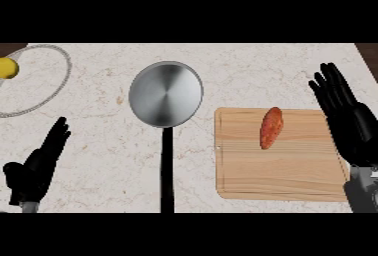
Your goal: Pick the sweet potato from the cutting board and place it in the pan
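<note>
Sweet potato (271, 128) not yet grasped on the cutting board (280, 170).
Right robot hand (347, 120) is held open beside it; a reach leftward is needed before the pan (166, 93).

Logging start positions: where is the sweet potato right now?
In the head view, the sweet potato lies on the cutting board's upper middle, right of the pan, left of the open right hand.

Brushed metal pan (165, 93), wooden cutting board (295, 175), marble counter (251, 70).
</note>
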`<action>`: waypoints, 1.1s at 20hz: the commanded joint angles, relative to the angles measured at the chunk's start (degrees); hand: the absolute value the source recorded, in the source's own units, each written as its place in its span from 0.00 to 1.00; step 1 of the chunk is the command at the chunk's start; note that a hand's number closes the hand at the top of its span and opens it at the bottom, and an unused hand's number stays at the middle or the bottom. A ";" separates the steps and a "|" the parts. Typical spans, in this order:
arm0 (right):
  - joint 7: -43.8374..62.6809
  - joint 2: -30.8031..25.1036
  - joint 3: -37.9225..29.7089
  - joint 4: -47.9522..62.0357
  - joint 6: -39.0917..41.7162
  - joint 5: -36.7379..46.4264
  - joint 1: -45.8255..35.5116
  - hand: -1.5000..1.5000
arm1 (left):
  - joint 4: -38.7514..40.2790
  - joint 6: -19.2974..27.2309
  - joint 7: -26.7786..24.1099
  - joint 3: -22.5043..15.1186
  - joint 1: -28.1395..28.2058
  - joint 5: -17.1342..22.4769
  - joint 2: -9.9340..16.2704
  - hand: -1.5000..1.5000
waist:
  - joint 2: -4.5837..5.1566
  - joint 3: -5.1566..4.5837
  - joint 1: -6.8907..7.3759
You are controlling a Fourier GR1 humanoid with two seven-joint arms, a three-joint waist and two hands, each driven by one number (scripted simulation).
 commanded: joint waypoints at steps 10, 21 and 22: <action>-20.24 -7.42 -7.64 14.11 4.09 10.64 0.52 1.00 | -8.04 2.76 12.53 4.49 -10.39 5.95 -3.44 0.50 | -2.04 0.84 -1.17; -25.61 -17.86 -9.15 19.78 11.51 19.99 2.65 0.00 | -8.10 2.09 14.67 5.28 -11.60 3.22 -6.23 0.50 | -1.96 0.74 0.23; -19.99 -21.48 -10.93 16.74 14.31 17.52 0.71 0.00 | -11.17 4.93 18.06 3.92 -12.46 2.01 -6.38 0.50 | -2.08 0.73 0.14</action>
